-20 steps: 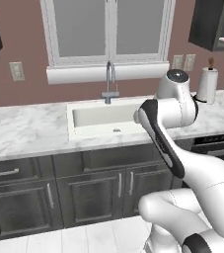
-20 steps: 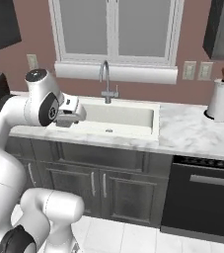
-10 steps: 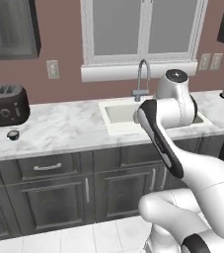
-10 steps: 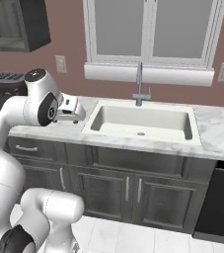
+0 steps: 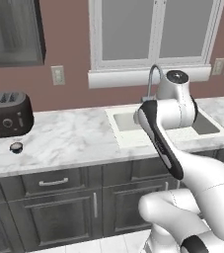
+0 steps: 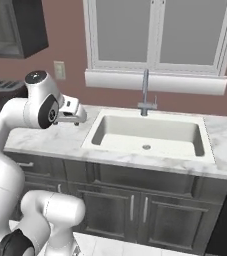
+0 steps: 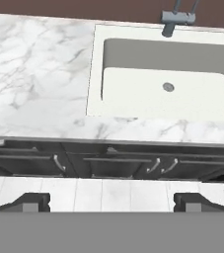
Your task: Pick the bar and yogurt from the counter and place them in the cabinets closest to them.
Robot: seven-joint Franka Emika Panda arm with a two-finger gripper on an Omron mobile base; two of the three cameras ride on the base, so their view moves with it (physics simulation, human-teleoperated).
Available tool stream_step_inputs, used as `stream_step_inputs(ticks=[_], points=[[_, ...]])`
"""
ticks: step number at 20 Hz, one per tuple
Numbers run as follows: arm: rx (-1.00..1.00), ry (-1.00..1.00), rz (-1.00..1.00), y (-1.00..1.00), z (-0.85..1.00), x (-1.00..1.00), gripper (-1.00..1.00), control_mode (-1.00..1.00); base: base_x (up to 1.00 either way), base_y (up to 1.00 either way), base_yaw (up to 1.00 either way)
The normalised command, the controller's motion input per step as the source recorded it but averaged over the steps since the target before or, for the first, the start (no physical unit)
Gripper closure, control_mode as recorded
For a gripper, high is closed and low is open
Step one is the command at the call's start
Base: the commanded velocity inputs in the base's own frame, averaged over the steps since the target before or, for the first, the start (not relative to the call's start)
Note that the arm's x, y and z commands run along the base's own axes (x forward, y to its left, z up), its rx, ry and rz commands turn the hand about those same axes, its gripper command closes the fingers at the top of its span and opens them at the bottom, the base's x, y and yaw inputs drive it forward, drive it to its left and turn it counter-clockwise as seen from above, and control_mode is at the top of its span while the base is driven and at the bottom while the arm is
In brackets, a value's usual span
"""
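One small dark yogurt sits on the marble bench by the toaster, well apart from the wide-open, empty pincer over the floor.

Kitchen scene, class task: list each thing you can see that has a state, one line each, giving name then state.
pincer: open, holding nothing, over the floor in front of the counter.
yogurt: upright on the counter, in front of the toaster, lid on.
cabinet: open, inside visible.
toaster: standing on the counter, slots look empty.
faucet: no water running.
sink: dry, nothing in it.
lower cabinet doors: shut.
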Motion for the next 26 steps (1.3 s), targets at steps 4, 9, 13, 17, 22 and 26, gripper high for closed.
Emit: stream_step_inputs(ticks=[4,9,13,17,22,26], points=[[0.0,0.0,0.0,0.0,0.0,0.0,-1.0,1.0,0.45,0.18,0.0],[0.0,0.0,0.0,0.0,0.0,0.0,-1.0,1.0,0.24,0.77,0.0],[0.0,0.0,0.0,0.0,0.0,0.0,-1.0,1.0,0.29,0.69,0.0],[0.0,0.0,0.0,0.0,0.0,0.0,-1.0,1.0,0.48,0.44,0.0],[0.0,0.0,0.0,0.0,0.0,0.0,-1.0,1.0,0.48,0.31,0.0],[0.0,0.0,0.0,0.0,0.0,0.0,-1.0,1.0,0.36,0.31,0.0]])
